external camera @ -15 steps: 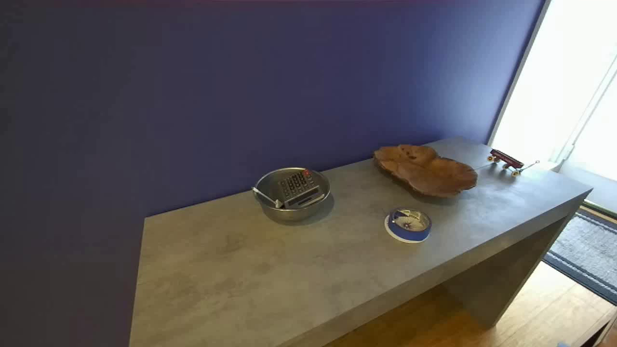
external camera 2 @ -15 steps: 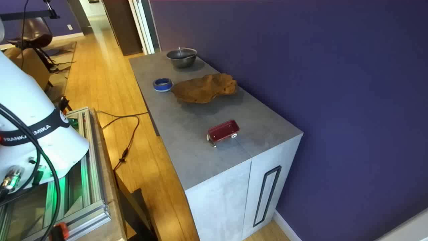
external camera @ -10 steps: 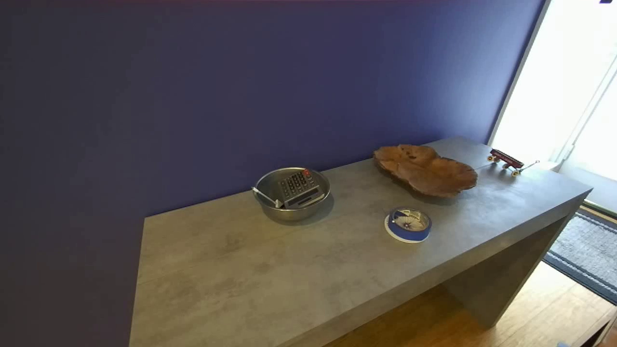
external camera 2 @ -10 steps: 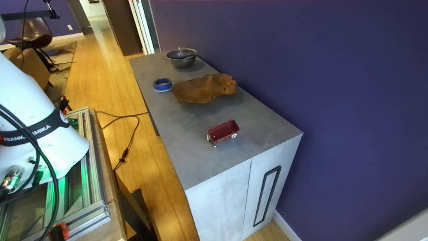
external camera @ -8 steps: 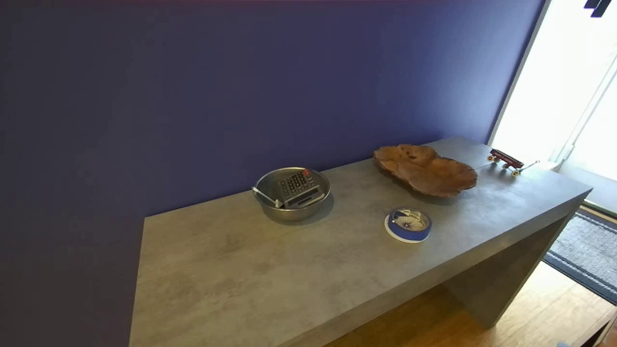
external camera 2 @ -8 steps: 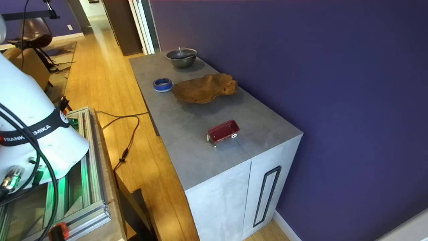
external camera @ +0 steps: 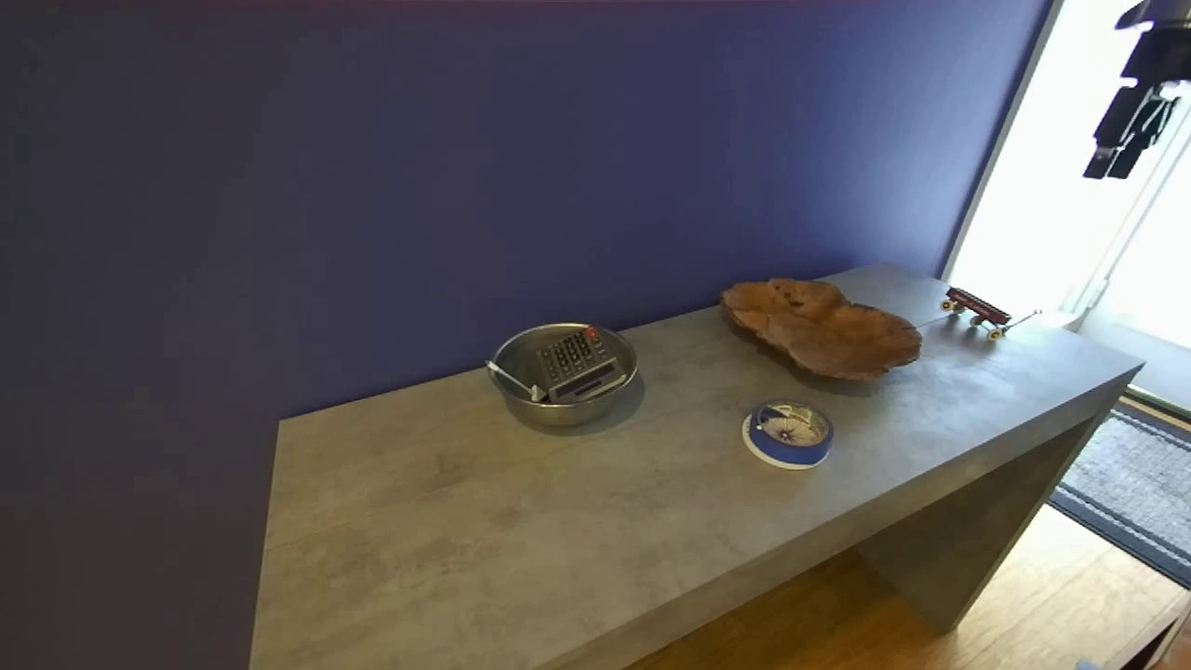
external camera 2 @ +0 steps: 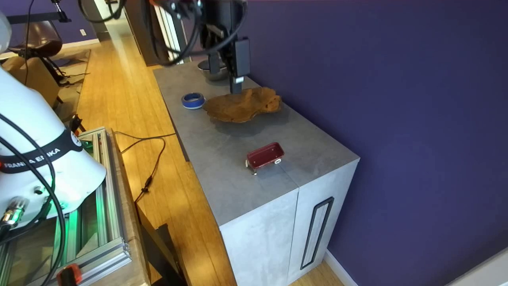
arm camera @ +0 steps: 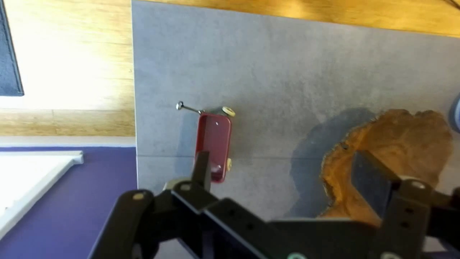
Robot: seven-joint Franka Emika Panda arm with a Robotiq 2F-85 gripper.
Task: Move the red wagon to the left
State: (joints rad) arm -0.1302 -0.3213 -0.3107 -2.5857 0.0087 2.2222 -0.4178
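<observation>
Gripper (arm camera: 284, 158) has descended into both exterior views — jaws wide apart. Red wagon (arm camera: 217, 140) near short edge of the desk (arm camera: 287, 64), long axis parallel, handle (arm camera: 190, 108) on the end facing the long floor-side edge. Calculator (external camera: 577, 365) in metal bowl (external camera: 558, 417) clear only in an exterior view. Wooden tray (external camera: 819, 335) — brown, lobed.
</observation>
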